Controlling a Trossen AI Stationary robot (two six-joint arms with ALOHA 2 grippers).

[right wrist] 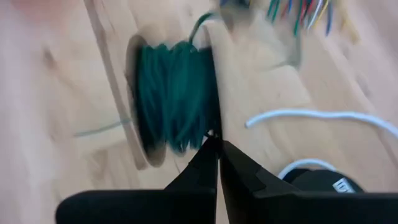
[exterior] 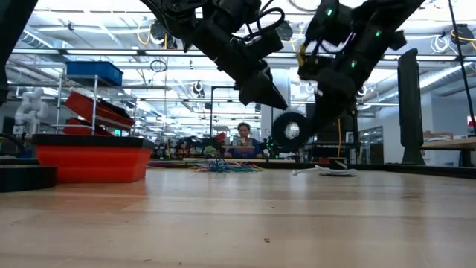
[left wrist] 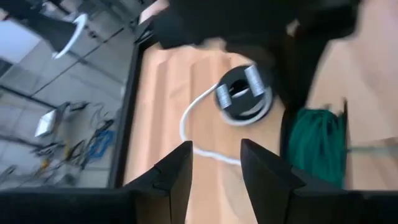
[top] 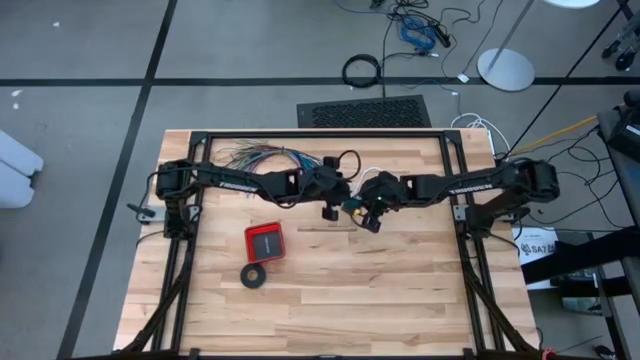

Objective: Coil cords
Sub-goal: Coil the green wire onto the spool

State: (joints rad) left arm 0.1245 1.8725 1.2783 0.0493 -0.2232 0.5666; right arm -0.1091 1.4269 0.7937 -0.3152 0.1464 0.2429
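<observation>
Dark right gripper (right wrist: 214,146) jaws are pinched together on the rim of the teal-green wire spool, holding it up off the table, mid-table. Left gripper (left wrist: 214,168) jaws stand apart, empty, near the spool. Stiff, not springy, the spool is already gripped by its rim.

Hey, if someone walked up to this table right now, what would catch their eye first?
Probably the two dark arms meeting nose to nose over the table's far middle, the left tool open and the right tool shut on the rim of a spool of teal-green wire. Next, the red box nearer the front, left of centre.
</observation>
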